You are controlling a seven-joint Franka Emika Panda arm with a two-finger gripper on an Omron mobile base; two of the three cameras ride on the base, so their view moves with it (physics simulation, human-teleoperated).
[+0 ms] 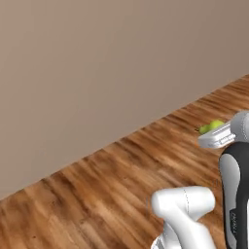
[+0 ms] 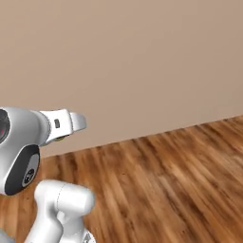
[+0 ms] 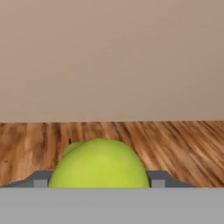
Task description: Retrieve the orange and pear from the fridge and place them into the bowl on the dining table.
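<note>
**Pear in hand, bowl yet to reach**

We carry the pear [image 3: 99, 164] clamped between our gripper [image 3: 99, 180] jaws, held out above the wood floor [image 2: 166, 171] near a plain wall [image 1: 97, 63]. We judge its delivery to the table's bowl remains.

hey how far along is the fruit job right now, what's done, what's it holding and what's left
Done: the pear is out of the fridge. In hand: it sits between the fingers of the tool, clear of the wooden floor, with a plain beige wall ahead; the left base view shows it at the tool's tip. Left: putting the pear into the bowl. These views can't tell whether the orange has been moved.
</note>
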